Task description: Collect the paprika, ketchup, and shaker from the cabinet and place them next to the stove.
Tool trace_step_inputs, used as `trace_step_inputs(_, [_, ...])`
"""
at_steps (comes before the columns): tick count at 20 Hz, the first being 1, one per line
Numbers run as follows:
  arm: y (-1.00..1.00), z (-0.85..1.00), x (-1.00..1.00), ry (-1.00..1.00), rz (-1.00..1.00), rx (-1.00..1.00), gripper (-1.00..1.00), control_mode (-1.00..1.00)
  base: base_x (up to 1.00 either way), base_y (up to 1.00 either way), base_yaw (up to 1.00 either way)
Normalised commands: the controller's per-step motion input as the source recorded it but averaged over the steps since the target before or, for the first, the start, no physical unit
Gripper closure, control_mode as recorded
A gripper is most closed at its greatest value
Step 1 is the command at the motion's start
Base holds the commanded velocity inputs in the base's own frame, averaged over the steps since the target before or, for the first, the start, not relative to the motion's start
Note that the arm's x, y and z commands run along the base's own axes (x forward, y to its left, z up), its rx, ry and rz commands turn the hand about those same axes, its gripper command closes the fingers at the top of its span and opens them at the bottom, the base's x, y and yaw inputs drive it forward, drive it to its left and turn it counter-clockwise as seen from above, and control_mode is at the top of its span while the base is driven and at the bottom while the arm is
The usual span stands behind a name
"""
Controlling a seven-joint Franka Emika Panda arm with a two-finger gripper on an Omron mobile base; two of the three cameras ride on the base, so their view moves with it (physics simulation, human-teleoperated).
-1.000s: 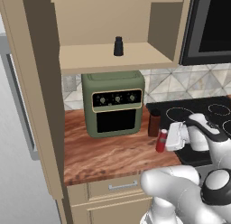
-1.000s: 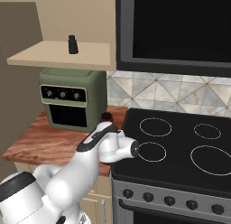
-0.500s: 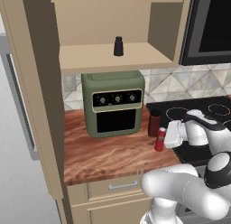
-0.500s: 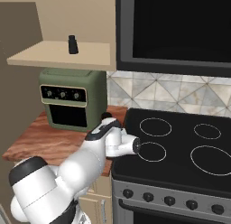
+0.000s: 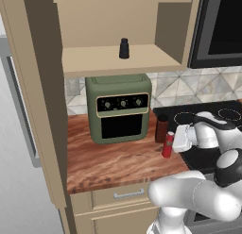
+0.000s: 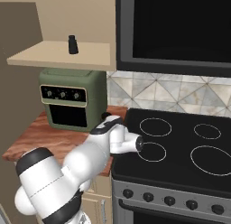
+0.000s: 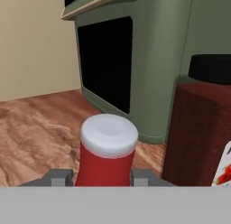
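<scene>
Against the frame half a second earlier, the arm's elbow has swung nearer the camera in the right base view. The hand stays at the same spot by the ketchup [image 5: 167, 145]. The bottle, the jar and the shaker show no shift.

Count, by item:
- One ketchup bottle, upright on the wooden counter [image 5: 108, 162], just left of the stove [image 6: 189, 146].
- One paprika [image 5: 161, 128] jar, upright at roughly 11 o'clock from the ketchup in the left base view, just beside it. In the hand view the jar [image 7: 198, 128] stands at 3 o'clock of the bottle, label edge showing.
- One shaker [image 5: 124, 48], alone on the shelf of the cabinet [image 5: 156, 63], also seen in the right base view [image 6: 71, 44].
- One olive toaster oven [image 5: 119, 108] behind the bottle at 10 o'clock.

Tool state: the gripper [image 7: 95, 177] has one fingertip on each side of the ketchup [image 7: 108, 151] body, close against it. Whether the pads press the bottle or merely flank it cannot be told.

Two of three items are down beside the cooktop; the shaker is not yet moved.
</scene>
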Motion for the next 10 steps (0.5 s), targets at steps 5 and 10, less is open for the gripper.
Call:
trace_step_inputs(5, [0.09,-0.18,0.00,0.00,0.00,-0.02,-1.00,-1.00,0.00,0.00,0.00])
trace_step_inputs(10, [0.02,-0.04,-0.13,-0.02,0.00,-0.01,-1.00,-1.00,0.00,0.00,0.00])
